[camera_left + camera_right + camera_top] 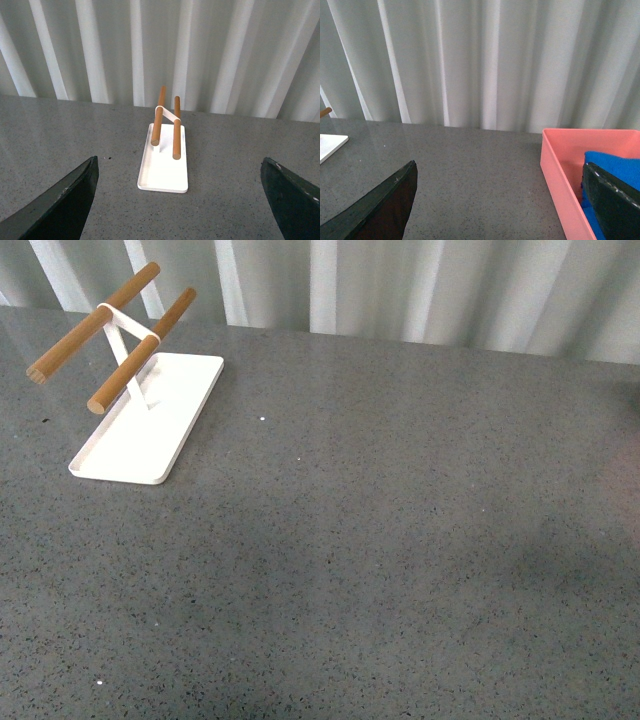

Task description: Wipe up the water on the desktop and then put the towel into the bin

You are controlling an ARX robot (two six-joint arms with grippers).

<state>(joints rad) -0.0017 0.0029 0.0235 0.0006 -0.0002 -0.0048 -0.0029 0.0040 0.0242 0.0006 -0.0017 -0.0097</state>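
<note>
The dark-grey speckled desktop [400, 540] fills the front view, and I can make out no water on it. Neither gripper shows in that view. The blue towel [615, 167] lies inside the pink bin [560, 170], seen in the right wrist view and partly hidden by one dark finger [612, 205]. My right gripper [499, 164] is open above bare desktop beside the bin, holding nothing. My left gripper [178, 160] is open as well, its fingers [65, 205] wide apart and empty.
A white tray [150, 430] carrying a rack of two wooden rods [135, 355] stands at the back left of the desktop; in the left wrist view that tray [162, 172] lies ahead between the fingers. A white corrugated wall [400, 290] closes the far edge.
</note>
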